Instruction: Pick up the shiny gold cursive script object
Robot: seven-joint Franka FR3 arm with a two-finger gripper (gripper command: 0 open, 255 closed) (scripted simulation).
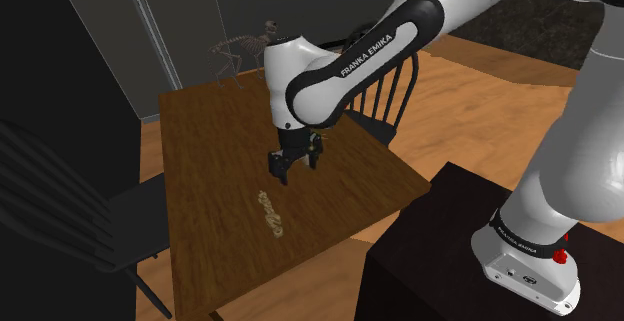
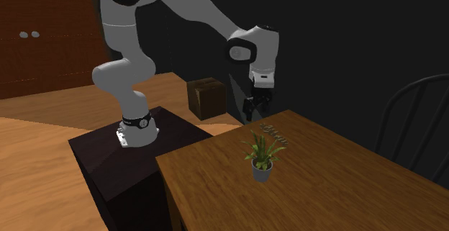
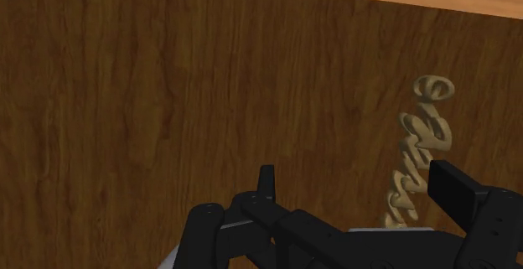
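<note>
Hovers over the table point(image 1: 210, 159), gripper point(image 1: 296, 169) open and empty — needs shifting toward the edge by the stand point(image 1: 450, 259), onto the gold script point(image 1: 271, 216) lying square to it.

A potted plant point(image 2: 260, 150) stands on the wooden table point(image 2: 327, 190).

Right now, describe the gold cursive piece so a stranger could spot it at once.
Find the brown wooden table beside the robot's dark stand. On its top, near the black claw, lies the script piece: a thin, pale gold string of looping letters. The potted plant close by stands upright and green; this lies flat and golden.
</note>
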